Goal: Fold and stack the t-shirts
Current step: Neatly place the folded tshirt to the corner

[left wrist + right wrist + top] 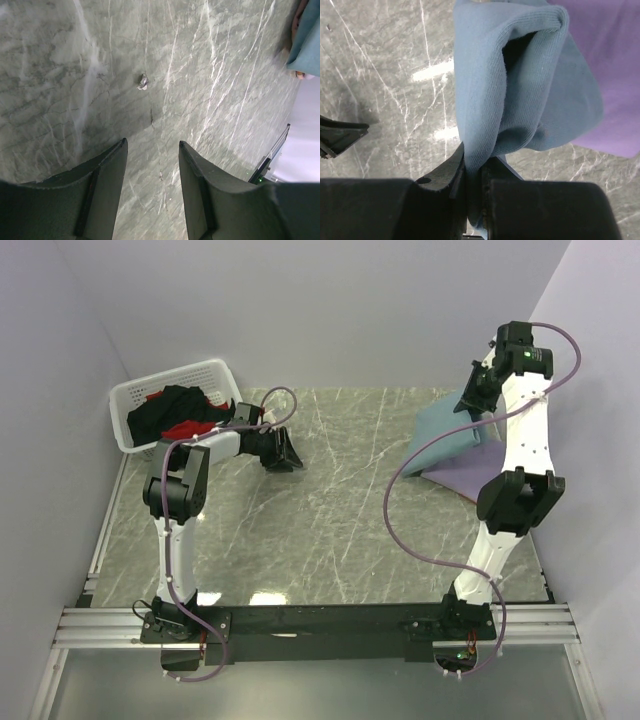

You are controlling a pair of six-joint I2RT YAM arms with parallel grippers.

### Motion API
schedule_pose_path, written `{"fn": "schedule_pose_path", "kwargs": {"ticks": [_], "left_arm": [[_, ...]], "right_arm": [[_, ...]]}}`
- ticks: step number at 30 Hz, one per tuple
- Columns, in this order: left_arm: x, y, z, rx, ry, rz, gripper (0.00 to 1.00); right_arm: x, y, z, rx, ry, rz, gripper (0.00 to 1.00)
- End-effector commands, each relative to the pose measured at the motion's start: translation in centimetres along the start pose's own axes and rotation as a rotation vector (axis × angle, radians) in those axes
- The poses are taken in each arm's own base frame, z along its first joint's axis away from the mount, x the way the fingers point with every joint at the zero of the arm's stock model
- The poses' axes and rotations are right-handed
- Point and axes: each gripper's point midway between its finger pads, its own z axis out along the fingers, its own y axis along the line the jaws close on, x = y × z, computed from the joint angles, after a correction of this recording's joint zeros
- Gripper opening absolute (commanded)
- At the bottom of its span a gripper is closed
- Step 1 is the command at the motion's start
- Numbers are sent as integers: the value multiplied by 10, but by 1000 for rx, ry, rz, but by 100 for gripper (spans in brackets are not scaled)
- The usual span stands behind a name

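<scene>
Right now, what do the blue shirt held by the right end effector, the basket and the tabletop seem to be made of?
Teal-blue t-shirt: soft knit cloth, probably cotton jersey; matte, with fine knit ribbing and limp folds.
Basket: white moulded plastic with smooth, slotted walls.
Tabletop: grey-green veined stone or a marble-look laminate, cannot tell which; semi-gloss, it shows light glare.

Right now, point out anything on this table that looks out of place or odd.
A small pale speck lies on the marble tabletop ahead of the open left pincer; it belongs to nothing nearby. The teal t-shirt hangs bunched from the right pincer, partly over the lavender t-shirt.
</scene>
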Motion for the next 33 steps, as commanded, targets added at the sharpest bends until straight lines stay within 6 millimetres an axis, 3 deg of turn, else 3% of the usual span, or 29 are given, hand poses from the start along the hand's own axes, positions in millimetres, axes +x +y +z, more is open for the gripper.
{"fn": "schedule_pose_path", "kwargs": {"ticks": [1,19,26,33], "left_arm": [[28,19,3,-77,64,-22,53],[46,21,0,-80,81,-25,53],[43,14,-4,-70,66,-11,54],[36,4,-12,-65,44,7,55]], "right_arm": [[-26,6,-58,-56,-172,-15,0],[-28,-22,-66,-54,-189,31,0],[-21,-47,-48,-13,-150,59,0],[-18,-86,-24,167,-153,55,0]]}}
